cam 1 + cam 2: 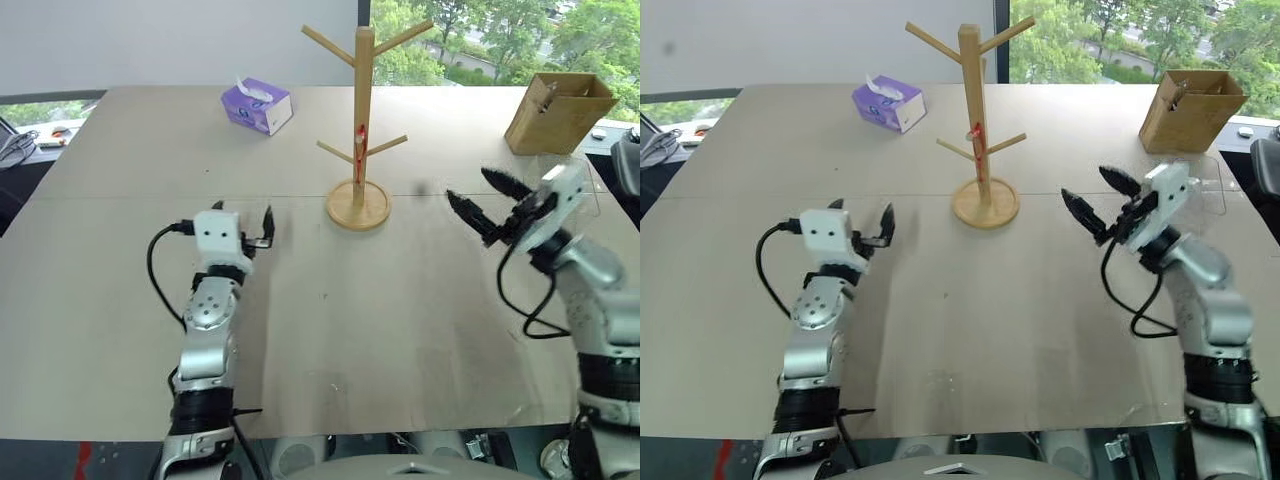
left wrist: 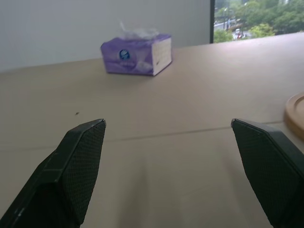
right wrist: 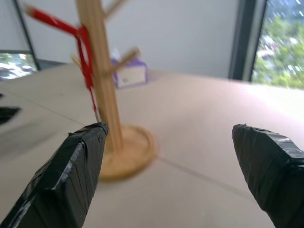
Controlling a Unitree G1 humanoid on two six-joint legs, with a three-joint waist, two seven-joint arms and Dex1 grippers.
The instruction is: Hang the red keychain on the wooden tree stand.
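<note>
Since the red keychain (image 3: pixel 85 61) hangs on the wooden tree stand (image 1: pixel 362 120), between both empty, wide-apart end effectors, the job looks done.

Head stereo downward; wrist cameras tableward.

Ahead of the left gripper (image 1: pixel 251 226) the table (image 1: pixel 330 330) lies bare up to the tissue box (image 1: pixel 257 106). The stand (image 1: pixel 360 130), keychain (image 1: pixel 360 141) hung against its pole, rises between the two hands, ahead. Beyond the right gripper (image 1: pixel 488 202) sits a cardboard box (image 1: pixel 555 112).
</note>
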